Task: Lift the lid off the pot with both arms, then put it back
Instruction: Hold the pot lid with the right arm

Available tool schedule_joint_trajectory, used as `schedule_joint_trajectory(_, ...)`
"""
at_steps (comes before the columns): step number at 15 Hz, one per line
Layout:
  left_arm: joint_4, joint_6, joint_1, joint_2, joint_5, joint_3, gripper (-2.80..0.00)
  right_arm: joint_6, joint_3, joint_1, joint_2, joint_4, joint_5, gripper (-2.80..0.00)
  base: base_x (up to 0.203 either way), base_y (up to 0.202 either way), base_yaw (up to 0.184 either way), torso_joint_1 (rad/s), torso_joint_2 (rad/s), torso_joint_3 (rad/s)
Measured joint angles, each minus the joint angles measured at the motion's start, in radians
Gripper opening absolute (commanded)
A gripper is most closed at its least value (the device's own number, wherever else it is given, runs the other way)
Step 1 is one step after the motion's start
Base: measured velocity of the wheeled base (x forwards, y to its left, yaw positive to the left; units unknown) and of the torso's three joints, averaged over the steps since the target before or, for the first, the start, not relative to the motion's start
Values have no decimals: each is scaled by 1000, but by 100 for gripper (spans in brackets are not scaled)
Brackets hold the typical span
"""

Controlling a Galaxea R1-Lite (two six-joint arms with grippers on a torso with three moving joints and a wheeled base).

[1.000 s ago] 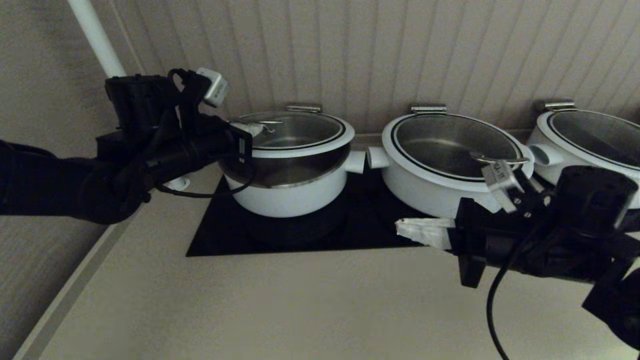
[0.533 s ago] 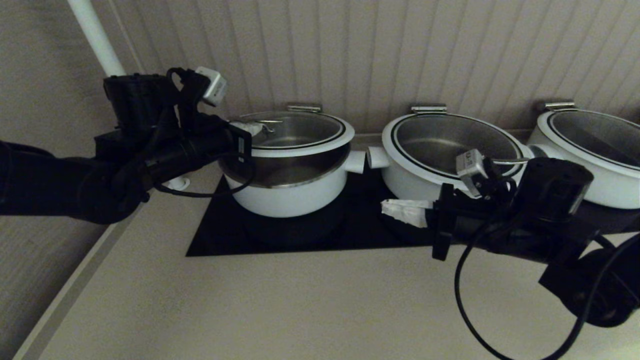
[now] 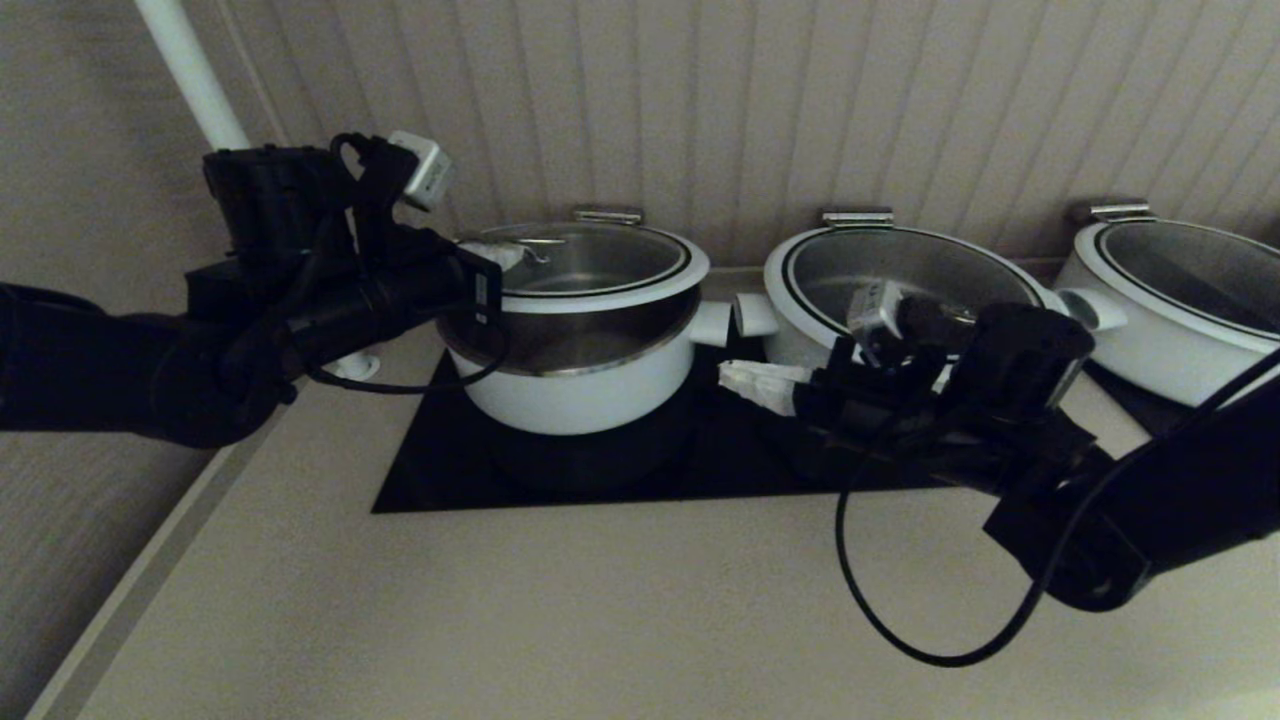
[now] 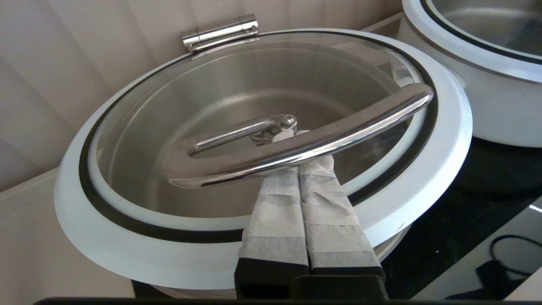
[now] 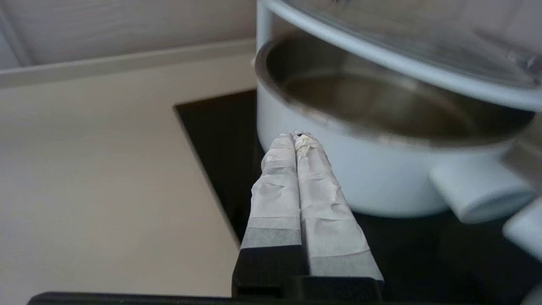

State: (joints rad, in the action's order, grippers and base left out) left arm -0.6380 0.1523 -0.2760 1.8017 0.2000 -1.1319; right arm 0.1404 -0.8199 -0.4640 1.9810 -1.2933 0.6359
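The pot [image 3: 580,395] is white with a steel inside and stands on the black cooktop [image 3: 450,470]. Its glass lid [image 3: 590,262] is raised at the front, so a gap shows above the pot's rim. My left gripper [image 3: 505,255] is shut, its taped fingers [image 4: 292,199] slid under the lid's steel handle [image 4: 338,131] and bearing it. My right gripper [image 3: 725,378] is shut with nothing in it and hangs just right of the pot, near its side handle [image 3: 708,322]. The right wrist view shows the pot's wall [image 5: 381,178] just past the gripper [image 5: 298,136], with the lid [image 5: 402,59] above.
A wider white pot [image 3: 800,350] with its lid on stands right of the task pot, partly behind my right arm. Another pot [image 3: 1180,340] is at the far right. A panelled wall runs close behind. A white pole [image 3: 190,70] rises at the back left.
My right arm has swung left, bringing its shut gripper from in front of the middle pot to beside the task pot. The left gripper and lid have barely moved.
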Motion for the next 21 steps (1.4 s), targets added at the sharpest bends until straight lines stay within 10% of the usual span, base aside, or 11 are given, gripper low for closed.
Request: schedule_joint_trajectory(21, 1, -16, 1, -13, -15, 1, -280, 0, -431, -73, 266, 40, -182, -280, 0, 0, 0, 0, 0, 0)
